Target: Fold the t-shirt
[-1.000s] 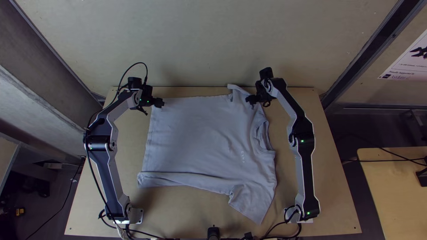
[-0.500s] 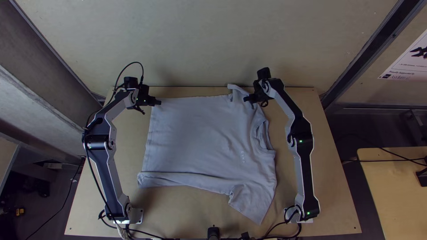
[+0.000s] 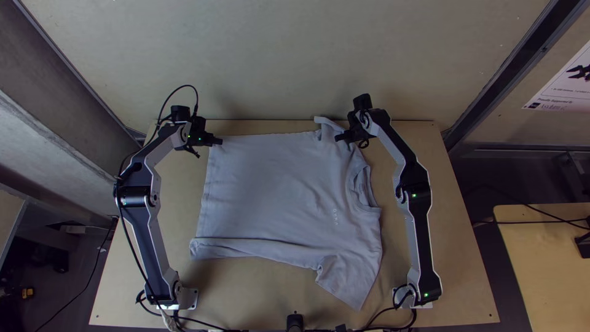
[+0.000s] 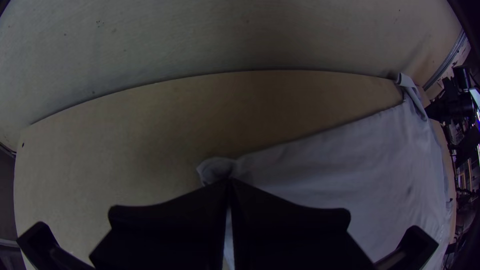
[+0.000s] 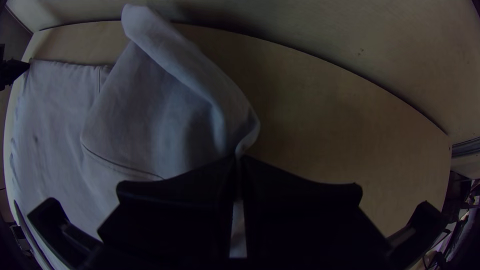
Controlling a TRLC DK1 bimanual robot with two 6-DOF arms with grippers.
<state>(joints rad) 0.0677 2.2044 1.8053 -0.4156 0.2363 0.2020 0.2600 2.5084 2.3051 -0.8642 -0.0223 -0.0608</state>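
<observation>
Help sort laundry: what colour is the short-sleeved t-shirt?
Light grey t-shirt, clearest in the top view.

The top view looks steeply down from high over the near edge of the desk (image 3: 246, 295), far enough off to take in every corner. The left wrist view looks from close behind the left gripper (image 3: 220, 141), the right one from close behind the right gripper (image 3: 338, 138), both facing the wall (image 3: 276, 61). All three share the t-shirt (image 3: 264, 184) and the desk's far edge.
</observation>
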